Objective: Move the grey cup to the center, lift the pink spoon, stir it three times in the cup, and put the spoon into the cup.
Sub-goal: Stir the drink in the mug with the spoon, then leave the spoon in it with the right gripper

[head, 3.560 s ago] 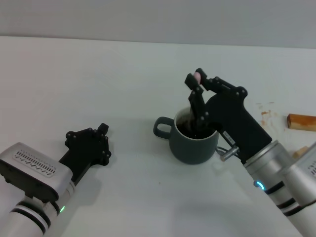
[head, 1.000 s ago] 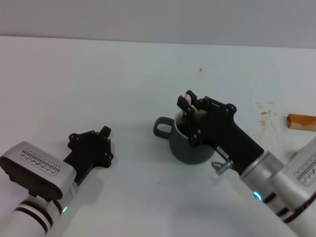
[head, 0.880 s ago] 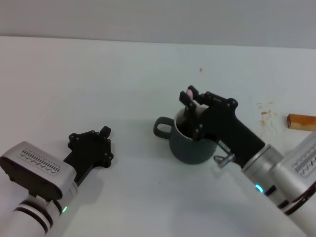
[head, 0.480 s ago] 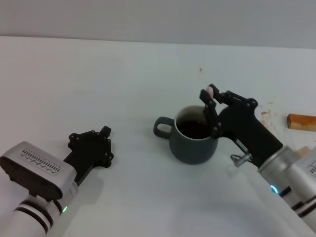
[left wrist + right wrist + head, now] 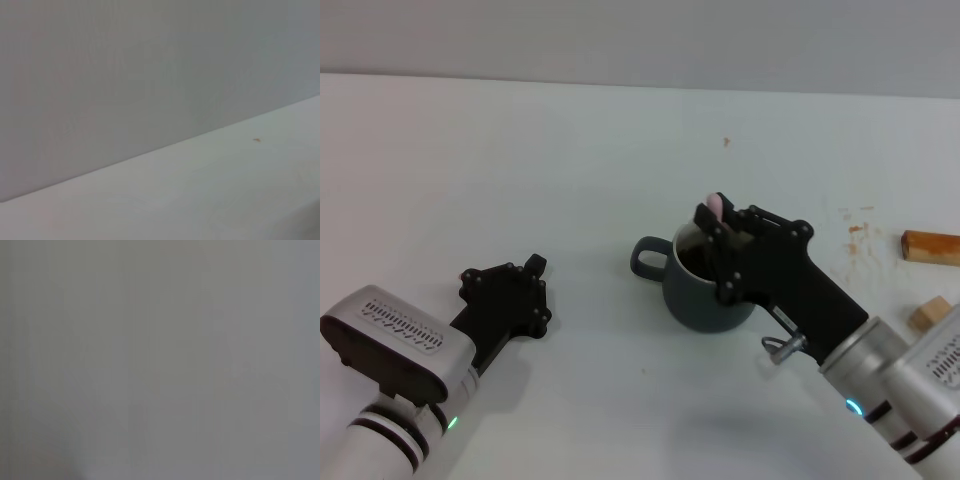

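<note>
Grey cup (image 5: 705, 292): upright near table (image 5: 570, 180) centre, loop handle toward robot's left, dark liquid inside.
Pink spoon (image 5: 716, 205): pale handle tip shows above cup rim, rest hidden by fingers.
R gripper (image 5: 720, 245): over cup mouth, fingers pinched on spoon.
L gripper (image 5: 515, 295): low on table, well apart from cup; fingers shut on nothing.
Wooden blocks (image 5: 931, 246): far right edge.

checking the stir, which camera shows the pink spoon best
The head view. The pink spoon shows only its pink handle tip above the right claw, over the grey cup. Neither wrist view shows the spoon at all, only blank grey surfaces.
</note>
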Robot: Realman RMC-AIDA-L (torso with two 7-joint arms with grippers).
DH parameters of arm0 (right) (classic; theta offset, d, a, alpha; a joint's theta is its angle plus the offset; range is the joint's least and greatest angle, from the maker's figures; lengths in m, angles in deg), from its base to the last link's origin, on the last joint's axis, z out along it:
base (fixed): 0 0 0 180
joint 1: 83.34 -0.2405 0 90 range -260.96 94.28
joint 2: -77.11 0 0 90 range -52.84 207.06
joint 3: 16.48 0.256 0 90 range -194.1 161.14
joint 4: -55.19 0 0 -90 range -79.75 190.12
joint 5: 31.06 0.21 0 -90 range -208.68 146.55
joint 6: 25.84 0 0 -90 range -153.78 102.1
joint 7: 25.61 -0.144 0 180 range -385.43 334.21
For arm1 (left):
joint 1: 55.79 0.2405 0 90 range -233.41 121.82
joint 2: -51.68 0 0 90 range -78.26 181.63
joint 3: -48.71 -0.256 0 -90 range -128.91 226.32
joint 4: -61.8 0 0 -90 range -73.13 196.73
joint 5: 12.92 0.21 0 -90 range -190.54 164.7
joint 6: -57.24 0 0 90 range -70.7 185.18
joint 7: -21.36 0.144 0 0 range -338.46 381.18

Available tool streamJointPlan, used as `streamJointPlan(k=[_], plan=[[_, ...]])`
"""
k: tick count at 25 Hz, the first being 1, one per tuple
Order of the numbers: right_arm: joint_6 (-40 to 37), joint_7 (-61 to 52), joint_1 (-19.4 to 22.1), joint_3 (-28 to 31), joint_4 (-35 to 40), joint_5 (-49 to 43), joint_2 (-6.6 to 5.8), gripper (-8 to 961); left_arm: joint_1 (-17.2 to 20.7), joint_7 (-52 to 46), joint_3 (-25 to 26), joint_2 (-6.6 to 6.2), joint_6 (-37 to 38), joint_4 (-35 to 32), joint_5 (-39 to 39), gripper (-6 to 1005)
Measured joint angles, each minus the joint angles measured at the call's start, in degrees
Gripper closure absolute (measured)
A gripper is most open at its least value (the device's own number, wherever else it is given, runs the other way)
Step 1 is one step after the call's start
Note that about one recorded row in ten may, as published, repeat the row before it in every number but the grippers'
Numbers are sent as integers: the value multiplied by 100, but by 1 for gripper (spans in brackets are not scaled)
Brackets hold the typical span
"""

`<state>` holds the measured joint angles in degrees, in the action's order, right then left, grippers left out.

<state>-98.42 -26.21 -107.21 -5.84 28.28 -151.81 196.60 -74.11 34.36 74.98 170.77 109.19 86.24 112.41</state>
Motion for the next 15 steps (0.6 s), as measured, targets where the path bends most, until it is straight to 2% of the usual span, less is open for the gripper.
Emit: streamJointPlan(k=[8,15], plan=[[149,-75,-221,195,130,9,-14,902,-40,0,0,0,0,-4,0,1001],[139,-486,-195,216,250,-36,-31,877,-49,0,0,0,0,-13,0,1001]])
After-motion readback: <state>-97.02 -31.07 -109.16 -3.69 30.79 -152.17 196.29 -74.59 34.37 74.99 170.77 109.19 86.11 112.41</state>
